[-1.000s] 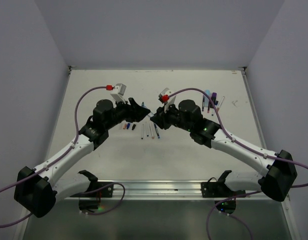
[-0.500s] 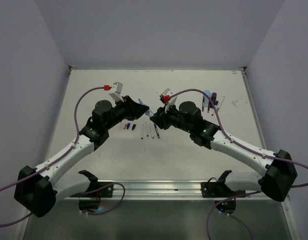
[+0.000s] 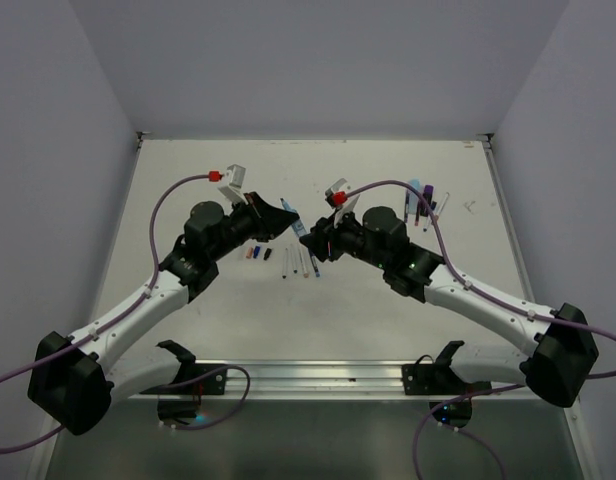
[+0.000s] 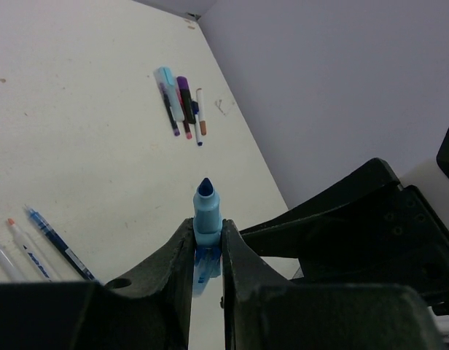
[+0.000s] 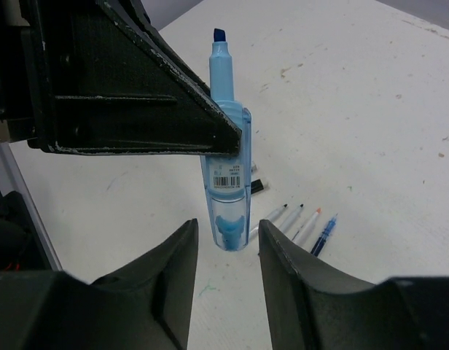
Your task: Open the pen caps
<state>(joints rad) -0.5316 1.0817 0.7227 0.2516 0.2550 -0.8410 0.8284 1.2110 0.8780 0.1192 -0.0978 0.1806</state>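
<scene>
The pale desk (image 3: pixel 188 330) carries everything. The left arm (image 3: pixel 138 300) and the right arm (image 3: pixel 488 300) reach in from the near edge, and their ends nearly meet above the middle of the desk.

The left fingers (image 4: pixel 177 266) are clamped on a light-blue highlighter (image 5: pixel 228 146), pinching it around the body well behind the tip. It is held off the desk. Its dark blue chisel tip (image 4: pixel 205 188) is bare, with no cap on it.

The right fingers (image 5: pixel 173 270) are spread apart. The tail end of the highlighter lies in the gap between their tips, and neither finger appears to touch it.

Below the two hands, a short row of thin uncapped pens (image 3: pixel 300 262) lies side by side on the desk. At least one is blue-tipped and one orange-tipped.

A second cluster of pens (image 4: pixel 182 102) lies well apart, toward the far right of the desk. It has light-blue, purple and white bodies packed close together.

Just left of the near row sit a few tiny loose pen caps (image 3: pixel 258 253). They look orange, blue and black, though they are too small to be sure.
</scene>
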